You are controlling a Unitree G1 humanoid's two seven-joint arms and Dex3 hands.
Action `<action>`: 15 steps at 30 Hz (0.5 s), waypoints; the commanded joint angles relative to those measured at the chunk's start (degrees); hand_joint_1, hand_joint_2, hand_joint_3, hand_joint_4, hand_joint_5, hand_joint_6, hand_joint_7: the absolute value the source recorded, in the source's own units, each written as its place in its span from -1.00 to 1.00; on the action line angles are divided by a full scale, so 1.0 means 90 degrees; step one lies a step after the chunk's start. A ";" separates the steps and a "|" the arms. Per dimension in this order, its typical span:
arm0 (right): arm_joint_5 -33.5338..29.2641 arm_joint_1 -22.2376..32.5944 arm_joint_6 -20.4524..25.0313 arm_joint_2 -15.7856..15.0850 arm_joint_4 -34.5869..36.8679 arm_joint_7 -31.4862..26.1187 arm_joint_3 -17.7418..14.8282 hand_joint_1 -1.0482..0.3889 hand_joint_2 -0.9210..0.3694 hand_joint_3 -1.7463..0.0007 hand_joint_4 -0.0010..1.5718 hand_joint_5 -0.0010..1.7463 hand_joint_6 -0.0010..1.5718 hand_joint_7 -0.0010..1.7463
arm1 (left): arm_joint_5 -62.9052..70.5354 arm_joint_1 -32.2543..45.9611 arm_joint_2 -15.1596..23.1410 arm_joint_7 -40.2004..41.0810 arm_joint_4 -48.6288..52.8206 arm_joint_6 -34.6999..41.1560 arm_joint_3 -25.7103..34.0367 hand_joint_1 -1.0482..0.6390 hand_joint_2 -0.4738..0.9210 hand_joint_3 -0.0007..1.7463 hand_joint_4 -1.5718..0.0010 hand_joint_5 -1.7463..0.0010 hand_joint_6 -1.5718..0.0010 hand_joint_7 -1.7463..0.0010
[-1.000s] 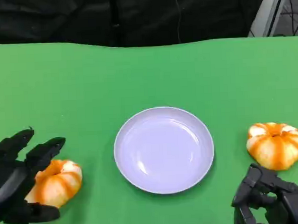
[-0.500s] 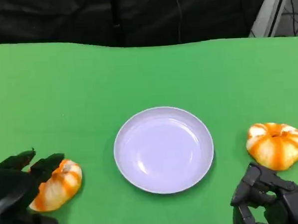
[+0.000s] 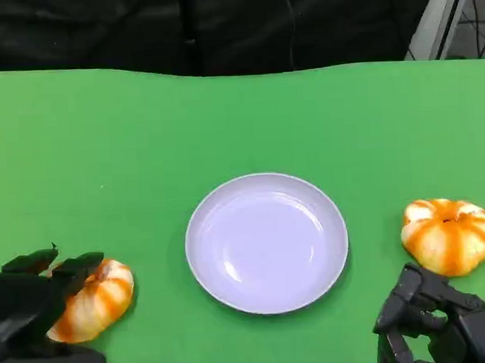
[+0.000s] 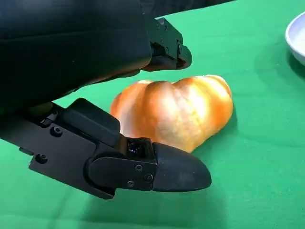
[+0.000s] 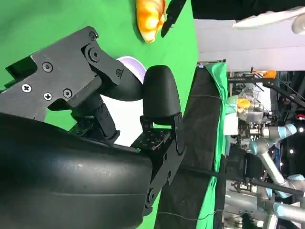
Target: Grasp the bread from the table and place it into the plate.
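An orange-and-white striped bread (image 3: pixel 98 296) lies on the green table at the lower left. My left hand (image 3: pixel 30 310) is open at it, fingers over its top. In the left wrist view the bread (image 4: pixel 176 112) sits between the upper fingers (image 4: pixel 164 47) and the thumb (image 4: pixel 167 171), resting on the cloth. The pale lilac plate (image 3: pixel 266 243) stands empty in the middle; its rim (image 4: pixel 298 36) edges that view. My right hand (image 3: pixel 441 325) hovers at the lower right with fingers curled in, holding nothing. The right wrist view shows that hand (image 5: pixel 119 95) and the far bread (image 5: pixel 150 14).
A second striped bread (image 3: pixel 449 236) lies to the right of the plate, just beyond my right hand. The green cloth ends at a dark backdrop at the far edge, and a metal stand (image 3: pixel 441 12) rises at the back right.
My left hand has dropped lower with its fingers open over the left bread, which shifted and tilted slightly. The right hand, the plate and the right bread have stayed put.
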 commanded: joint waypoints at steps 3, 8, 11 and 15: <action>0.0023 0.0034 0.0041 -0.0020 -0.0071 -0.0039 -0.0019 0.24 -0.51 -0.27 0.03 1.00 -0.05 0.77 | -0.0142 -0.0082 0.0235 0.0110 0.0048 0.0087 -0.0101 -1.00 1.00 -0.49 0.79 0.98 0.74 0.98; 0.0023 0.0034 0.0041 -0.0021 -0.0071 -0.0041 -0.0017 0.24 -0.52 -0.27 0.03 1.00 -0.05 0.77 | -0.0191 -0.0090 0.0270 0.0132 0.0044 0.0120 -0.0162 -1.00 1.00 -0.49 0.79 0.98 0.74 0.98; 0.0023 0.0034 0.0041 -0.0022 -0.0071 -0.0042 -0.0017 0.24 -0.52 -0.27 0.03 1.00 -0.05 0.77 | -0.0216 -0.0095 0.0288 0.0144 0.0043 0.0134 -0.0192 -1.00 1.00 -0.49 0.79 0.98 0.74 0.99; 0.0024 0.0034 0.0041 -0.0023 -0.0071 -0.0043 -0.0016 0.24 -0.52 -0.26 0.03 1.00 -0.05 0.77 | -0.0236 -0.0099 0.0302 0.0153 0.0041 0.0148 -0.0217 -1.00 1.00 -0.49 0.79 0.99 0.73 0.99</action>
